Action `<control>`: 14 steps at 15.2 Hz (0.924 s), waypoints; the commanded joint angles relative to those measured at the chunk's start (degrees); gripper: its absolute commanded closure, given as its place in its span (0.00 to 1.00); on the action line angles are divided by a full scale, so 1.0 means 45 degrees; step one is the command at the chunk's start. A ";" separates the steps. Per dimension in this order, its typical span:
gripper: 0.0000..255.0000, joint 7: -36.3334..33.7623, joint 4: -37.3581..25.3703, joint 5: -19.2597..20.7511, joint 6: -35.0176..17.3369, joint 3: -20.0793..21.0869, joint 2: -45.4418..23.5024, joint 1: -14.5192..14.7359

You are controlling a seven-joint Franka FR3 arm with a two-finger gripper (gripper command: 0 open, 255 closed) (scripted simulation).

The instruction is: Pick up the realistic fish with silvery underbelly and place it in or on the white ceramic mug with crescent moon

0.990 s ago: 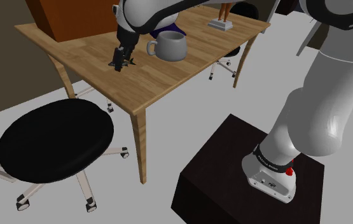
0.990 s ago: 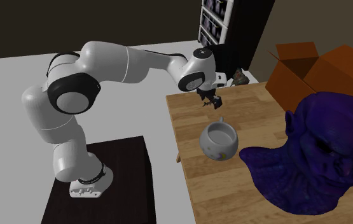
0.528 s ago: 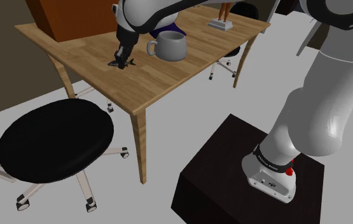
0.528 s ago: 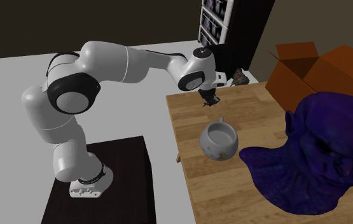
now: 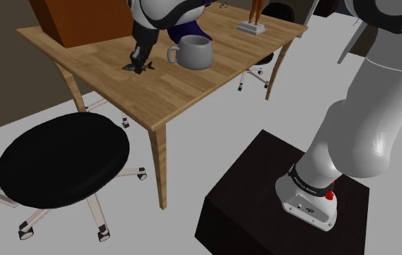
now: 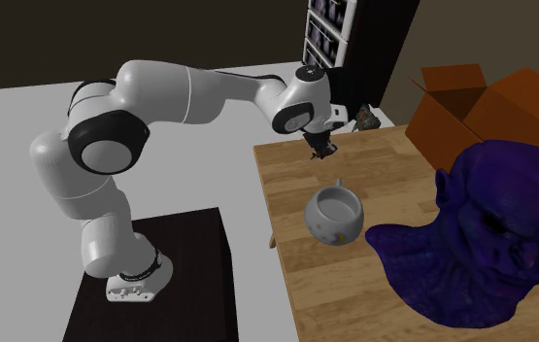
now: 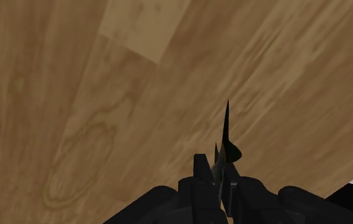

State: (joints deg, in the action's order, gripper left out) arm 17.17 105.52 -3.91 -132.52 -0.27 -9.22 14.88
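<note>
A small dark fish (image 5: 141, 67) with a thin pointed fin (image 7: 227, 130) is clasped between the black fingers of my gripper (image 5: 137, 59), just above the wooden table (image 5: 163, 98). In the wrist view the gripper (image 7: 217, 178) is shut on the fish, and wood grain lies behind it. The pale grey mug (image 5: 194, 51) stands upright on the table to the shoulder view's right of the gripper, handle toward it. In the second exterior view the gripper (image 6: 321, 148) hangs over the table's far corner, and the mug (image 6: 335, 215) sits nearer the camera, its mouth open upward.
A large purple bust (image 6: 481, 238) stands beside the mug. An orange cardboard box (image 6: 481, 102) sits at the table's back. A small figurine (image 5: 253, 22) occupies the far corner. Black stools (image 5: 63, 161) stand off the table's front edge, and the arm's dark stand (image 5: 279, 199) sits on the grey floor.
The fingers went from open around the fish to shut on it. The gripper has since risen a little, carrying the fish off the table.
</note>
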 commanded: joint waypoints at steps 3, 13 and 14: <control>1.00 -0.0066 -0.0529 0.0040 0.0670 -0.0004 0.0138 0.0008; 1.00 -0.0170 -0.1956 0.0106 0.2317 -0.0018 0.0359 0.0003; 1.00 -0.0180 -0.2117 0.0112 0.2485 -0.0019 0.0366 0.0002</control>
State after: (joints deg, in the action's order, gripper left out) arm 16.37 96.78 -3.42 -122.18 -0.34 -7.59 14.92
